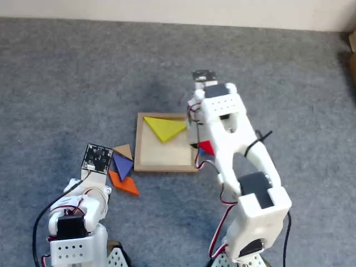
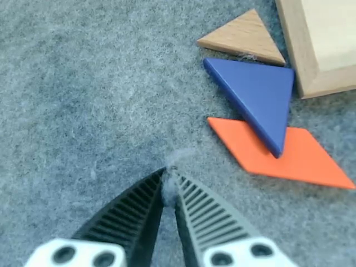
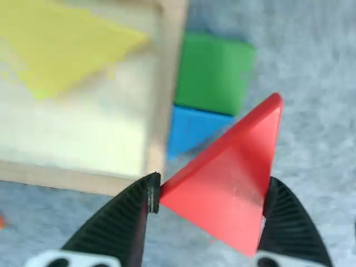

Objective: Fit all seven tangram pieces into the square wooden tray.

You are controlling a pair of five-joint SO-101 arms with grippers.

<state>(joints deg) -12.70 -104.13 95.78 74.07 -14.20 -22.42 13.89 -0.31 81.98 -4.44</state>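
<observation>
**One piece in, one in the grip, five to go**

The square wooden tray (image 1: 167, 167) holds just one piece so far: the yellow triangle (image 1: 164, 128), lying flat in the part of the tray farthest from both arms. The rest of the tray floor is bare wood, so by my reckoning the task is only in its early stage.

Over to the right tool (image 3: 211, 192): its jaws stand wide apart and clamp the red triangle (image 3: 222, 172) by two edges. It sits just outside the tray's rim, which runs alongside one finger. Just beyond the tips of this tool, a green square (image 3: 214, 72) and a light blue piece (image 3: 192, 128) lie on the grey desk (image 1: 83, 72), both hard against the tray's outer wall.

The left tool (image 2: 169, 181) has its jaws pressed together and grips nothing. Ahead of it and off to one side lie three pieces: an orange parallelogram (image 2: 283, 156) nearest, a dark blue triangle (image 2: 256, 97) overlapping its edge, and a plain wooden triangle (image 2: 245, 39) beyond that, next to the tray's corner.

So red looks next to go in, with five more left outside.
</observation>
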